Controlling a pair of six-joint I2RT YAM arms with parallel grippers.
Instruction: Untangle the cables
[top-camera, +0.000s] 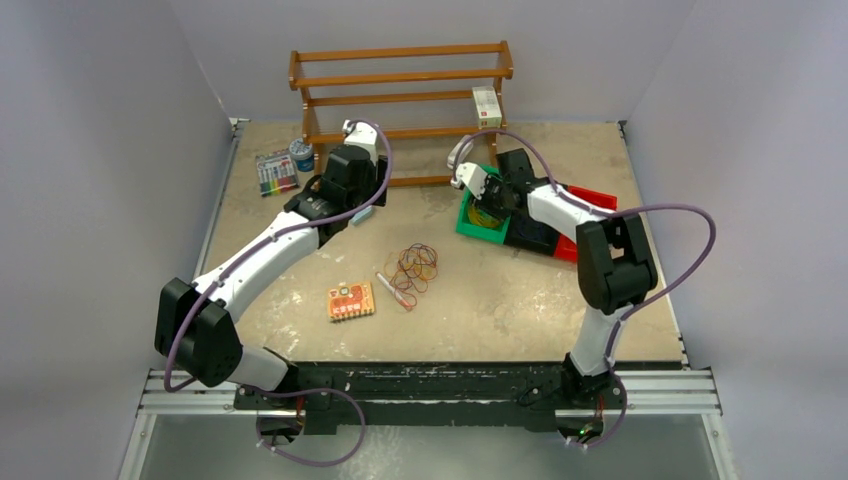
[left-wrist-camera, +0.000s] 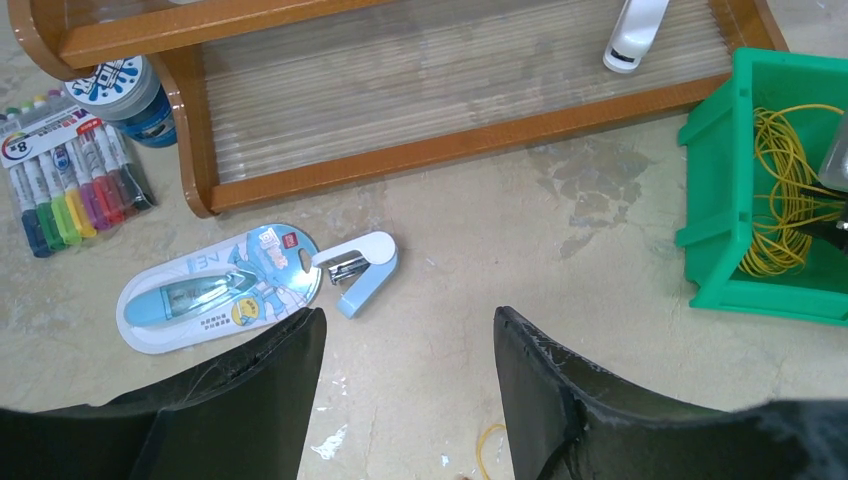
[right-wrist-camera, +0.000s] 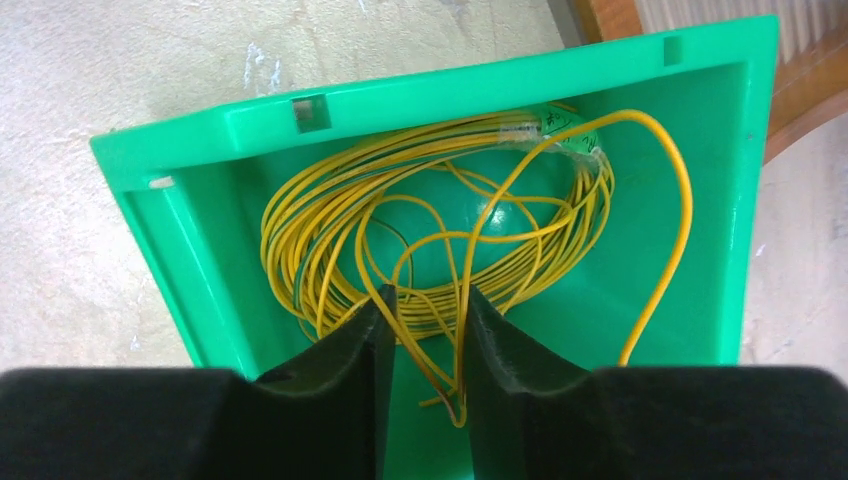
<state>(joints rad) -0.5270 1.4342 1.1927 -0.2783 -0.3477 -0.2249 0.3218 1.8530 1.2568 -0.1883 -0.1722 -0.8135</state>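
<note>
Your right gripper (right-wrist-camera: 428, 300) is nearer: jaws narrow but not clamped, yellow cable (right-wrist-camera: 295, 235) strands between them, coil just beyond in the green bin (right-wrist-camera: 200, 150). Left gripper (left-wrist-camera: 407, 315) wide, empty.

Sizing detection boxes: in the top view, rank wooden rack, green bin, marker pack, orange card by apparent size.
1. wooden rack
2. green bin, partly hidden by the right arm
3. marker pack and orange card: look alike, not ranked

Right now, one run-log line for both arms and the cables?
left gripper: open, empty, above table | right gripper: in green bin, jaws narrowly apart around yellow cable | cable tangle: mid-table, untouched
</note>
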